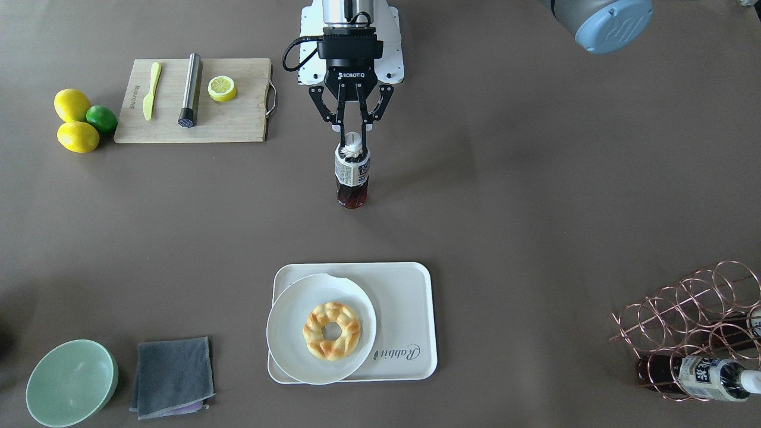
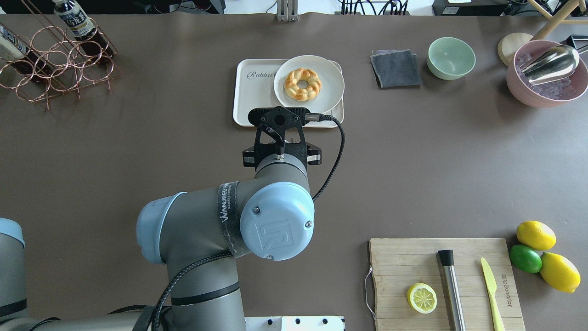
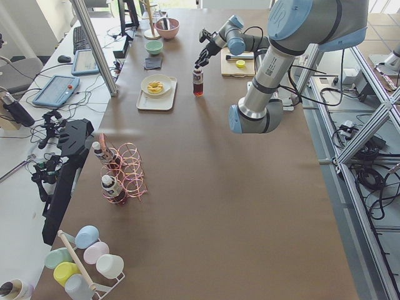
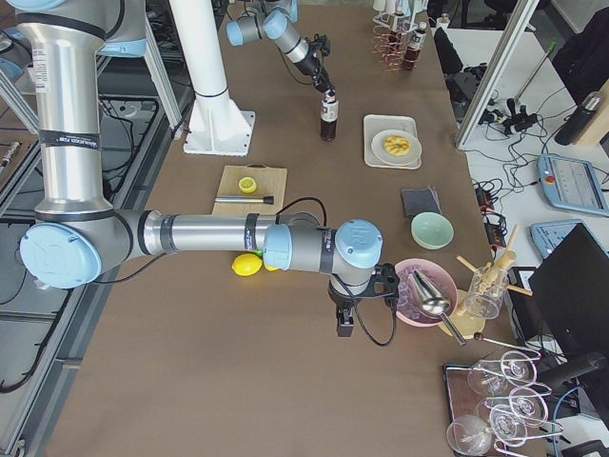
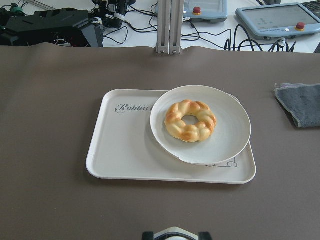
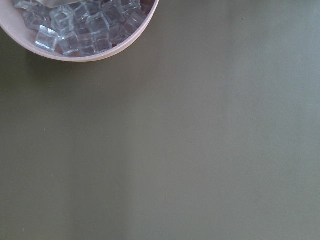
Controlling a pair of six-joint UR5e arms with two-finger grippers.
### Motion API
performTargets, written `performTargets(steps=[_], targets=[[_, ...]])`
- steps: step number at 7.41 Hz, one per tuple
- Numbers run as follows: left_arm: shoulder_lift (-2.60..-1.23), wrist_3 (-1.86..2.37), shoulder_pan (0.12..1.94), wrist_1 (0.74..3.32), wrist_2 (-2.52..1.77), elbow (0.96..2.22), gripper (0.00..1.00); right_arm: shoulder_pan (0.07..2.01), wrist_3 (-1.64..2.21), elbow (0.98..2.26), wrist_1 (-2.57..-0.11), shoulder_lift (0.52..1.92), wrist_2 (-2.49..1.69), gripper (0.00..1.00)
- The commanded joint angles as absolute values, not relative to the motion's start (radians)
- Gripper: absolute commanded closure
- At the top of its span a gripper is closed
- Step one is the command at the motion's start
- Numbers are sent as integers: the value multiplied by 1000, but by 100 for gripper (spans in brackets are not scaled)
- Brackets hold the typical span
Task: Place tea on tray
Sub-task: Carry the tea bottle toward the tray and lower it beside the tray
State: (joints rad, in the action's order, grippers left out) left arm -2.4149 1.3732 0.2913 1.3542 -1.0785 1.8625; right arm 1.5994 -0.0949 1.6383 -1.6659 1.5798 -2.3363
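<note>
Tea (image 1: 352,172) upright mid-bench, well short of tray (image 1: 404,297), left tool (image 1: 352,142) pinching its cap. Step in hand, carry or release: impossible to tell. Next move: likewise impossible to tell. Right tool (image 4: 344,324): open, empty.

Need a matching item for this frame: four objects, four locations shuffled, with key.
Things:
1. upright tea bottle
2. round plate
3. lemon half
4. grey cloth

Places:
A. on the cutting board
B. beside the green bowl
C. gripped at the cap by the left end effector, short of the tray
D. on the tray

Pairs: 1-C, 2-D, 3-A, 4-B
</note>
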Motion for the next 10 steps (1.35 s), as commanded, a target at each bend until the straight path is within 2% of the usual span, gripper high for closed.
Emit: performTargets(steps=[1, 2, 5, 7, 10], targets=[[-2410, 1377, 287, 1358, -1078, 1864, 79, 1601, -94, 1638, -1664, 1582, -2336, 0], [-2408, 1378, 287, 1358, -1078, 1864, 4, 1601, -94, 1638, -1666, 1583, -2336, 0], [-2395, 1378, 288, 1359, -1078, 1879, 2, 1601, -92, 1638, -1666, 1582, -2336, 0], [-2391, 1356, 296, 1356, -1091, 1962, 2, 1601, -92, 1640, -1664, 1580, -2336, 0], [-2381, 1259, 461, 1361, -1364, 2019, 2, 1603, -89, 1640, -1666, 1575, -2336, 0]])
